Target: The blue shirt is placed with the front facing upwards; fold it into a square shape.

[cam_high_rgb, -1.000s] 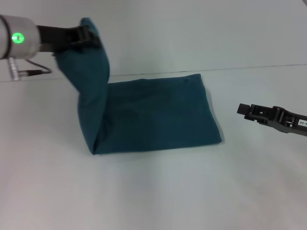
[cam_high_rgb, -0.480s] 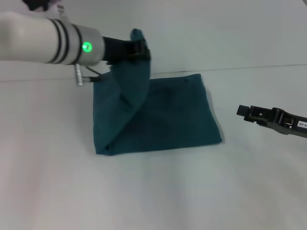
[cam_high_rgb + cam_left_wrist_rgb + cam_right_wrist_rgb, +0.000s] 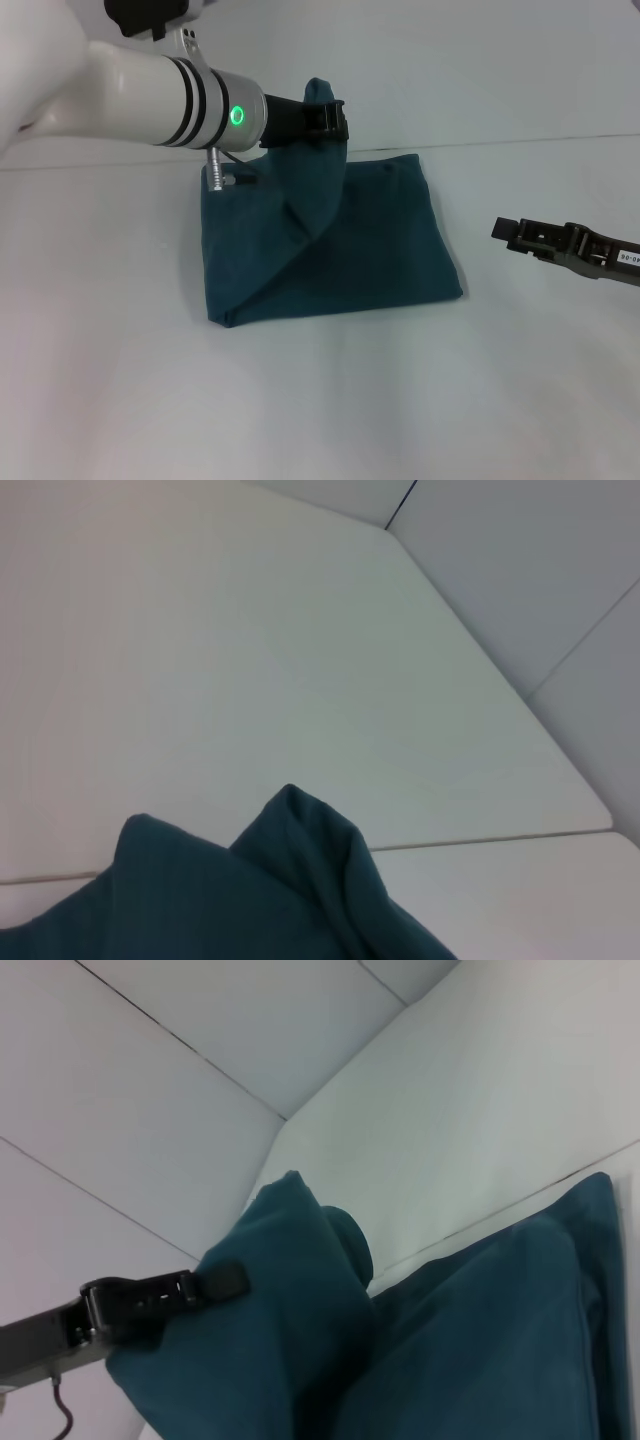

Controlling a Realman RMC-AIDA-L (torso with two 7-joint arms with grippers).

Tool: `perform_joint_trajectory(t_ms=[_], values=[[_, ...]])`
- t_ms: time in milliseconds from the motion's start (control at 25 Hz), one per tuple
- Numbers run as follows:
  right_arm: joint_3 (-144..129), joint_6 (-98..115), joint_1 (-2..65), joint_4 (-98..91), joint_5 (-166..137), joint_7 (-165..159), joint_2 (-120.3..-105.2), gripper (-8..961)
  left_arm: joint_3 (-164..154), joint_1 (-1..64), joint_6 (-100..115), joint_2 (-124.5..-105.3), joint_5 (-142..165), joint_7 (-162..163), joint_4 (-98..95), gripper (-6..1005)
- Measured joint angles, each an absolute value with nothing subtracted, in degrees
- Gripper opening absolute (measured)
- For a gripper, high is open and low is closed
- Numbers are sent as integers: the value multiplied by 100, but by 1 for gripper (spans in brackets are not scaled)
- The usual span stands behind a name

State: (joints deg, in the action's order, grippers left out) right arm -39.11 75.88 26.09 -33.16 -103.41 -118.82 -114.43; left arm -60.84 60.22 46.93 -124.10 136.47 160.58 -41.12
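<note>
The blue shirt (image 3: 370, 250) lies on the white table as a plain teal, partly folded rectangle, with no print showing. My left gripper (image 3: 330, 118) is shut on the shirt's left part and holds it raised above the middle of the cloth, so a flap hangs down from it. That bunched cloth (image 3: 300, 880) fills the low part of the left wrist view. In the right wrist view the left gripper (image 3: 215, 1282) pinches the lifted fold (image 3: 290, 1310). My right gripper (image 3: 505, 232) hovers to the right of the shirt, apart from it.
The white table (image 3: 320, 400) spreads around the shirt, with bare surface in front and to the right. A seam line (image 3: 540, 138) marks where two white table tops meet behind the shirt.
My left gripper has carried the lifted shirt part from the far left rightward over the cloth. The flap now hangs above the shirt's middle. The right arm has stayed put.
</note>
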Motion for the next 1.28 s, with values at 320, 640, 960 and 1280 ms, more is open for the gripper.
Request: perform_joint_trajectory(t_ms=[320, 640, 960, 1280], values=[[-3911, 7544, 2613, -3269, -10392, -11883, -11433, 537, -6150, 6079, 4695, -12418, 13316, 15735, -4026, 79], [-3911, 7514, 2615, -3269, -10416, -11883, -11426, 536, -6476, 6078, 4674, -12436, 12085, 14992, -4030, 148], [-3911, 7514, 2607, -3269, -10416, -11882, -11425, 537, -6479, 5973, 4600, -12404, 12044, 15009, -4119, 412], [-3910, 7506, 2619, -3269, -10475, -11904, -11423, 536, -6383, 5648, 4939, -12300, 12070, 15029, -4456, 768]])
